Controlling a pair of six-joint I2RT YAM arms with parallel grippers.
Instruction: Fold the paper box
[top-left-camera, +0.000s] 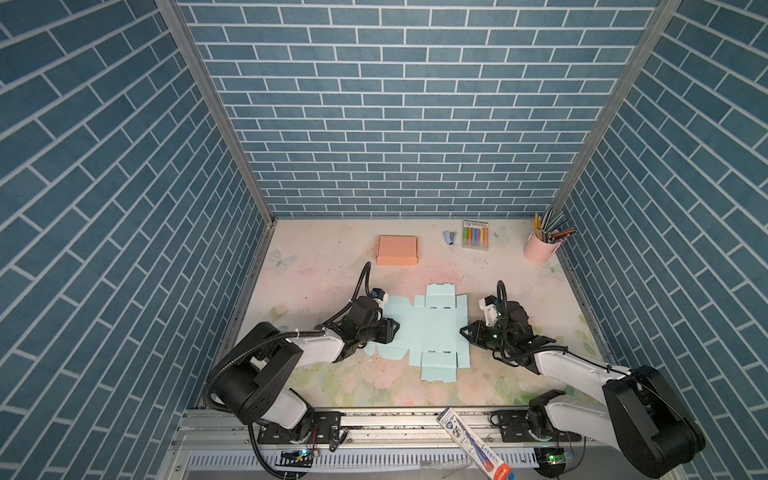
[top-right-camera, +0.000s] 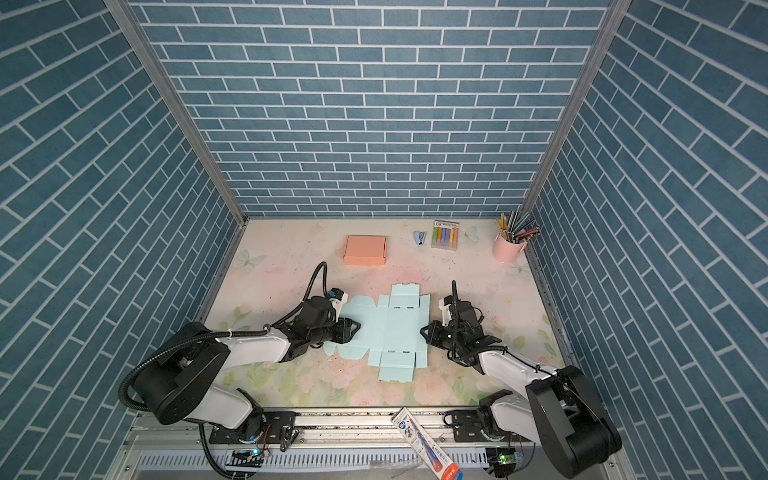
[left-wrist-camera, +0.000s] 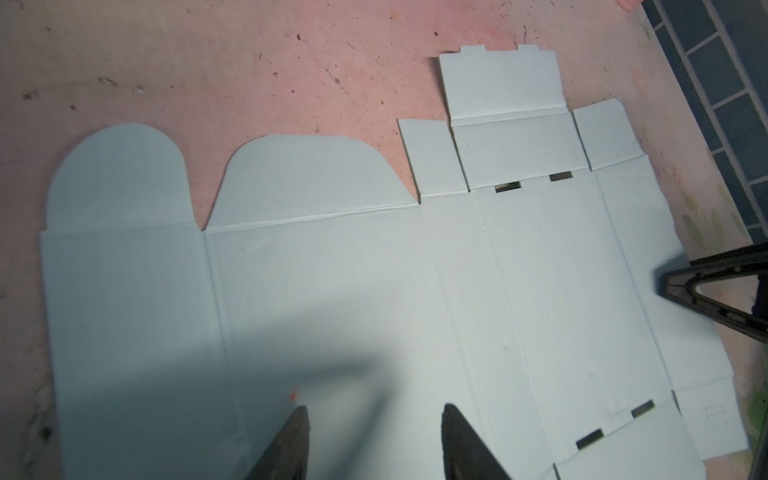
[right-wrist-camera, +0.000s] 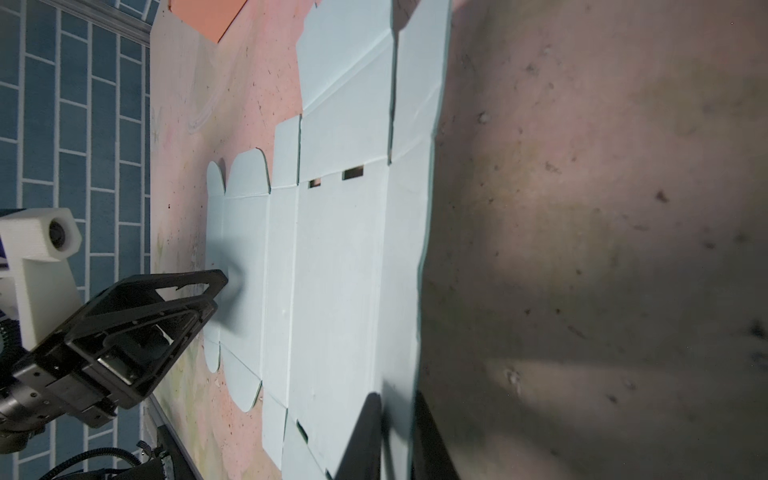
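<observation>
Centrally, on floral tabletop (top-left-camera: 519, 286), pale blue die-cut cardboard sheet (top-left-camera: 436, 328) lies flat, unfolded, mid-table. My left gripper (left-wrist-camera: 376, 409) spread over its rounded-flap end, holding nothing; my right gripper (right-wrist-camera: 397, 397) nearly pressed together, closing at opposite edge panel. Sheet judged light, thin, springy, smooth, weak off its scores; best taken by panel edges, bent along creases. Beyond: orange folded cardboard box (top-left-camera: 397, 250), matte.

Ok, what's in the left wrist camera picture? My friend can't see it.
A flat, unfolded pale blue paper box lies on a pink table, rounded flaps spread. The left gripper holds its jaws apart over it; the black right gripper is at its edge.
</observation>
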